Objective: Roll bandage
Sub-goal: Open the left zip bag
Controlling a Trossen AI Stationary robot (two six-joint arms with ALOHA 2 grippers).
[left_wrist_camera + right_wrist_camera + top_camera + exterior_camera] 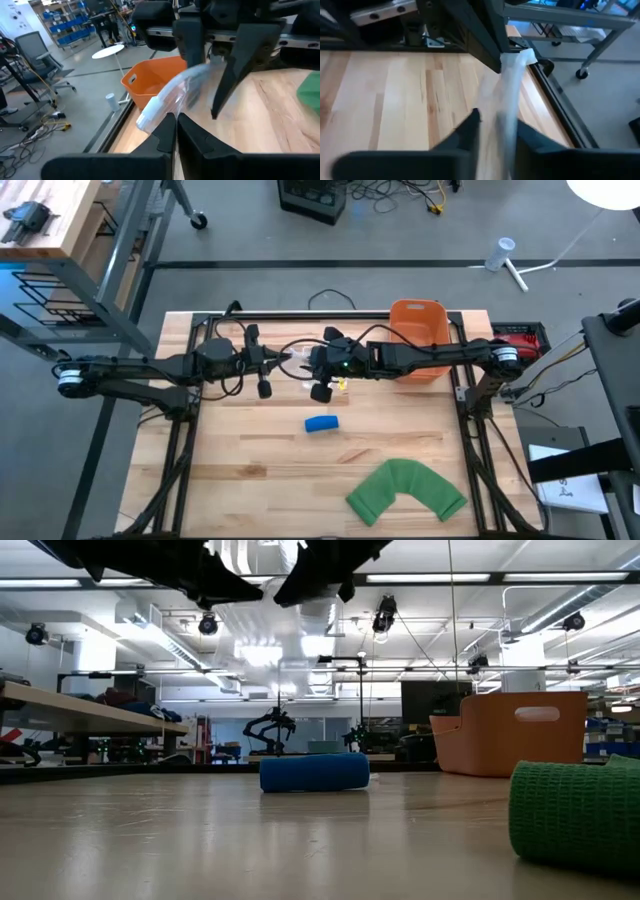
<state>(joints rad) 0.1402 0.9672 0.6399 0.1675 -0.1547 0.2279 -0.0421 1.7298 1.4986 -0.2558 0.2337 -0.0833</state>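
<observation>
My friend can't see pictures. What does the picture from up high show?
Two dark robot arms meet above the middle of a wooden table, the left end effector holding a clear wrapper and the right end effector closing on it. A blue bandage roll, green bandage and orange bin sit nearby.

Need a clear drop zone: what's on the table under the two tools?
Beneath the left tool, which holds a clear wrapper, and the right tool is bare table. The blue roll lies nearer. The arms hide the wood directly below.

On the table (250,470), the roll (321,423) lies between the bin (418,325) behind and the folded cloth (407,491) in front.
</observation>
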